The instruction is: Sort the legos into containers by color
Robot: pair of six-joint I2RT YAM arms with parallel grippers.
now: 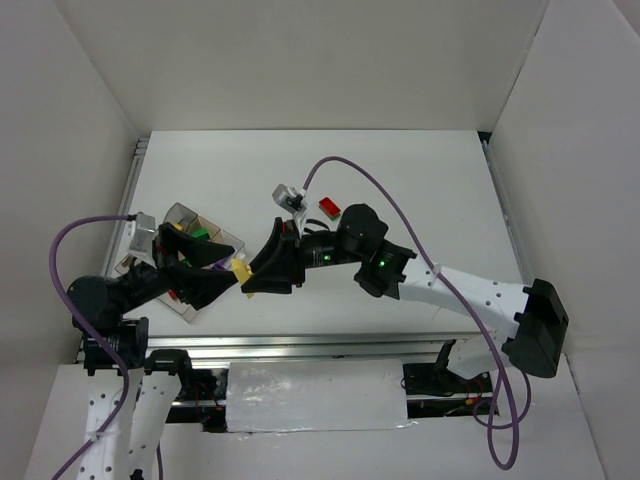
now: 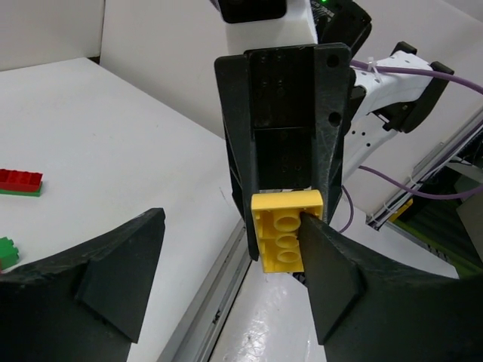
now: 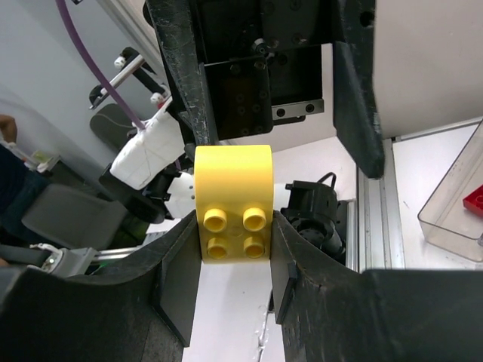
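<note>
Top view: high over the table point(image 1: 420, 200), left of centre, the two grippers meet tip to tip over a single yellow brick point(image 1: 241, 268). The right gripper point(image 3: 234, 226) has the brick pinched between its fingers, which press against its two sides, with the studs facing that arm's wrist camera. The left gripper point(image 2: 230, 222) stands wide, one finger on either side of the brick. In the left wrist view one fingertip point(image 2: 313, 226) touches the brick's edge and the other is well apart from it, so the left gripper has hold of nothing.

Just left of the meeting point sits the tray point(image 1: 180, 212), partly under the left arm. Green and red pieces show in its compartments, though which holds what cannot be told from above. The right wrist view catches a corner of the tray with a red piece inside.

Farther back, near the middle of the table, a red brick point(image 1: 329, 208) lies on a green plate, well apart from the tray. The left wrist view shows a green brick point(image 2: 6, 251) lying near it.
</note>
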